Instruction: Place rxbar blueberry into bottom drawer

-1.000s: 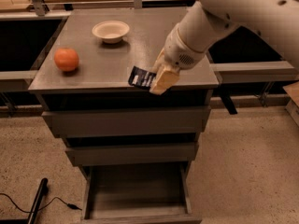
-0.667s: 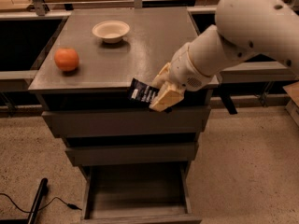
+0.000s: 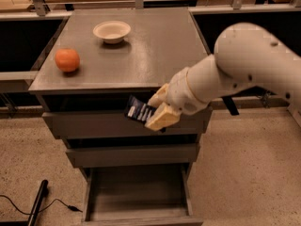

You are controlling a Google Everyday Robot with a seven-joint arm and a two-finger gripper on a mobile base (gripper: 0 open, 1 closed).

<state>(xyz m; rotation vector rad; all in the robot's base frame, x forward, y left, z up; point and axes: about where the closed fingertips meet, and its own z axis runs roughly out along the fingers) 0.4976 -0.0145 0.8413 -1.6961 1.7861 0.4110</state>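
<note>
At the far left of the grey cabinet top (image 3: pixel 150 60) sits the round orange fruit (image 3: pixel 67 60), and further along, near the back, the shallow cream bowl (image 3: pixel 112 31). Neither concerns me.

Next comes the rxbar blueberry (image 3: pixel 138 111), a small flat bar in a dark navy wrapper with pale print. It hangs tilted in the air in front of the top drawer face, off the cabinet top and well above the bottom drawer (image 3: pixel 136 206), a plain grey box that stands pulled out at the foot of the cabinet. I judge the bar light and fairly stiff, though its wrapper is probably slick and may slide under a loose pinch. The flat faces near one end are the sensible place to hold it.

That is where my pincer (image 3: pixel 159 108) has it. The two tan fingers (image 3: pixel 162 118) are clenched on the bar's right end, one above and one below, with only the bar's thickness between them. The left end pokes out free, touching nothing.
</note>
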